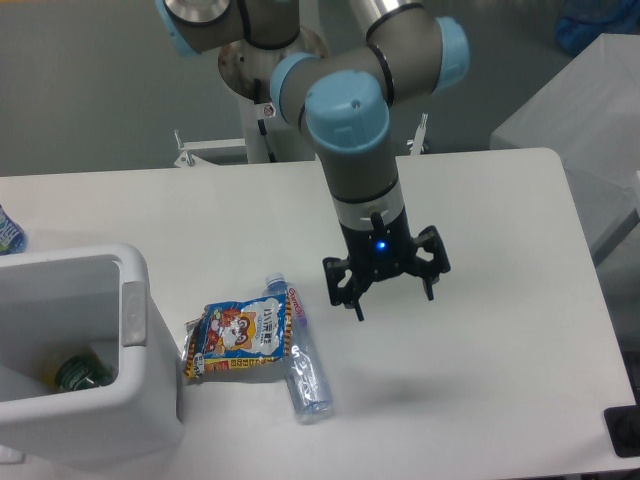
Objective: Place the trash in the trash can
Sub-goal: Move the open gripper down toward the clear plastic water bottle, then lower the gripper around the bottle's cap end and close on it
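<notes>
Spreading across most of the view, the white surface (pixel 480 400) carries everything else. At its near left corner stands the trash can (pixel 135 400), a white boxy bin with thick walls, rounded corners and a grey tab (pixel 133 312) on its right rim; a dark green item (pixel 78 373) lies at the bottom inside it. The arm (pixel 350 110), grey with pale blue joint caps, comes down from the far side over the middle of the surface. Its pincer (pixel 392 292) hangs above the surface, released, with the 2 black fingers spread wide and nothing between them, and a blue light glowing on its body. It sits to the right of the trash and a little farther back, apart from both pieces. The snack bag (pixel 238 342), flat, blue and yellow with a cartoon animal, lies on the surface just beside the can's right wall. The bottle (pixel 303 368), small and clear with a red-white label, lies on its side, its blue cap (pixel 274 284) pointing far and left; the bag's right edge overlaps its upper part.
</notes>
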Motion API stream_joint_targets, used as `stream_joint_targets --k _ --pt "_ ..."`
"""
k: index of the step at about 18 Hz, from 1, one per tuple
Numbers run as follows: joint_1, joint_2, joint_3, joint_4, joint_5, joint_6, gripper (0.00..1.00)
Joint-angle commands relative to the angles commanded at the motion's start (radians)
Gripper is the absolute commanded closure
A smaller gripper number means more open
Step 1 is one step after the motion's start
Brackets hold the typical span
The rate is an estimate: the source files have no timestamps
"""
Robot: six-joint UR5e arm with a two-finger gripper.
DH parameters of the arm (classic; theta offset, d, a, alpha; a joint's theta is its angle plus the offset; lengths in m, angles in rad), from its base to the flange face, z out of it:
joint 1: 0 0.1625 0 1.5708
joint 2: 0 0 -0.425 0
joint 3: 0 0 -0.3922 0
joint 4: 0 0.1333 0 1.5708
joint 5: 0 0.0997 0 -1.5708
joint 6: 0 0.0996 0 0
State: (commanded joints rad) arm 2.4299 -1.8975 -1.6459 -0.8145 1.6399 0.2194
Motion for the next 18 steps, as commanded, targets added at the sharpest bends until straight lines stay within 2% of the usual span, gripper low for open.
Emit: stream_joint_targets --k 6,8,11,16,18 --pt "-0.049 -0.08 0.0 0.002 0.003 -0.003 0.0" --pt "-0.052 -0.118 0.03 0.002 -0.006 -0.011 0.0" --pt "-0.069 -0.187 0.078 0.002 -0.04 -0.098 0.0" --pt "-0.093 -0.264 0.141 0.002 -0.075 -0.12 0.0" --pt "-0.104 -0.278 0.155 0.002 -0.075 -0.12 0.0"
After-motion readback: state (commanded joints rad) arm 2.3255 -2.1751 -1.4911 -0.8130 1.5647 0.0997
